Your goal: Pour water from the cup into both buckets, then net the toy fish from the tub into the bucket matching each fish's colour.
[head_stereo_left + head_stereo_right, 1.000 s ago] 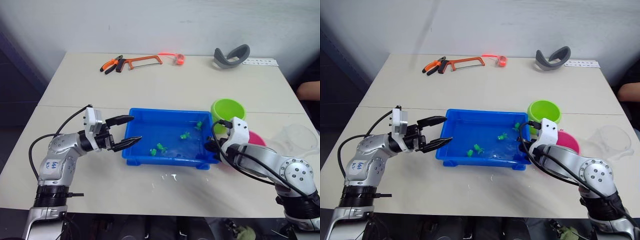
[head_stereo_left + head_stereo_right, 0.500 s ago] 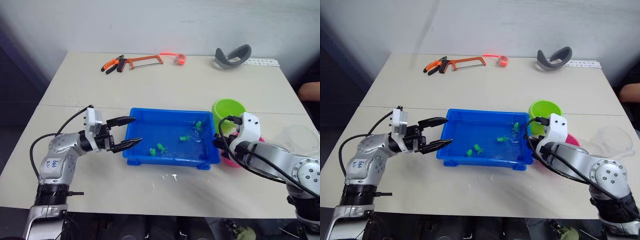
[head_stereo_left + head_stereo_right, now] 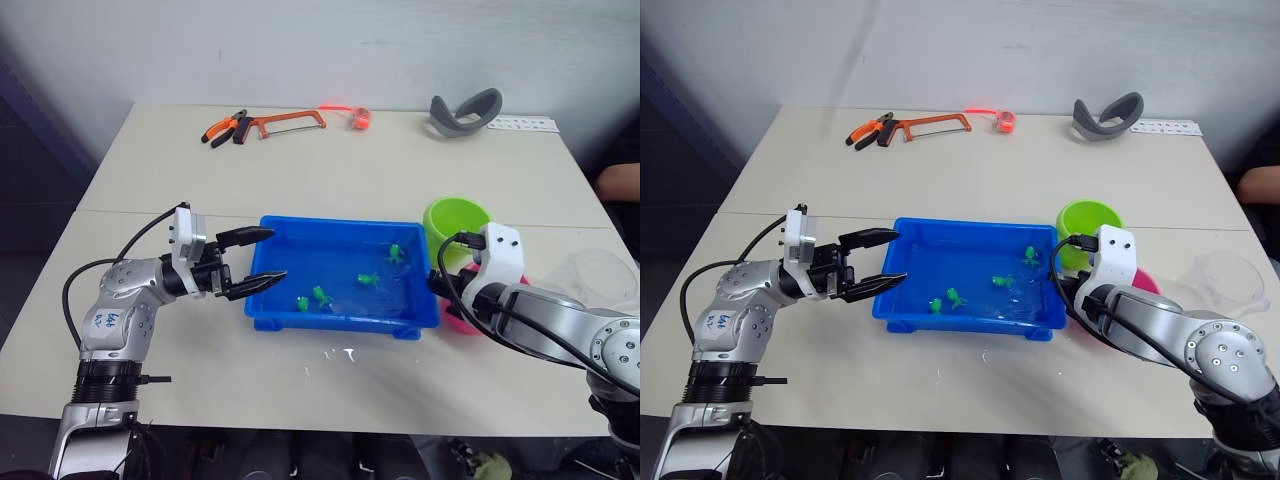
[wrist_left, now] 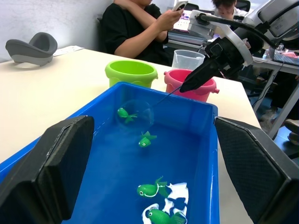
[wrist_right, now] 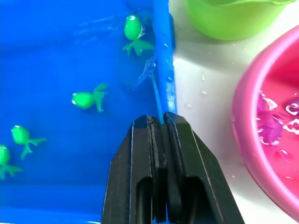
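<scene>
Bright, even indoor light, soft shadows, slight blur on close wrist-view foregrounds.

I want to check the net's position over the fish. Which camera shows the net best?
The left wrist view: the net, its hoop around a green fish, runs on a thin handle to the right gripper. The right wrist view shows the handle pinched between the shut fingers. In the head views the net is too thin to make out.

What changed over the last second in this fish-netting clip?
The right pincer, shut on the net, drew back toward the green bucket, bringing the net beside the green fish by the tub wall. The open left pincer barely moved; buckets and cup stayed.
</scene>
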